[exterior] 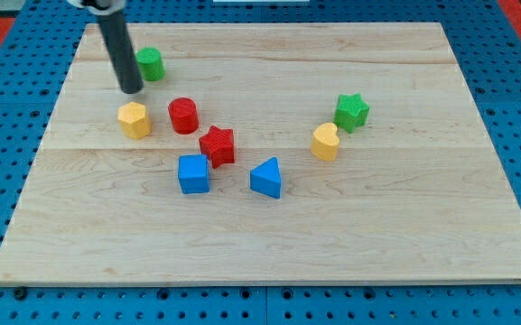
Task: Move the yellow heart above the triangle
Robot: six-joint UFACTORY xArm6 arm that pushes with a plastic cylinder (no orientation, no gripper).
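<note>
tabletop (269, 244): light wooden board, fills most of the view, lies on a blue pegboard (7, 36) that shows round all its edges.
rod: dark, straight, comes in from the view's top left, slightly tilted.
my tip (132, 89): down on the tabletop, just above the yellow hexagon, left and slightly below the green cylinder. Touching neither as far as I can tell. Well apart from the yellow heart.
fingers: none on this rig, just the rod, so no wide or narrow state to give.
blue cube (193, 174): below centre, left of the blue triangle, just below-left of the red star, close but apart.
blue triangle (266, 178): near the middle, lower part, point up.
red star (217, 145): between red cylinder and blue cube, up-left of the triangle.
red cylinder (183, 116): upright, right of the yellow hexagon, just up-left of the red star.
green star (351, 112): view's right, just up-right of the yellow heart, very near it, cannot tell if touching.
yellow heart (325, 142): view's right, right of and a little higher than the blue triangle, clear gap between them.
yellow hexagon (134, 119): view's left, under the tip.
green cylinder (151, 63): top left, smallest-looking, near the rod.
</note>
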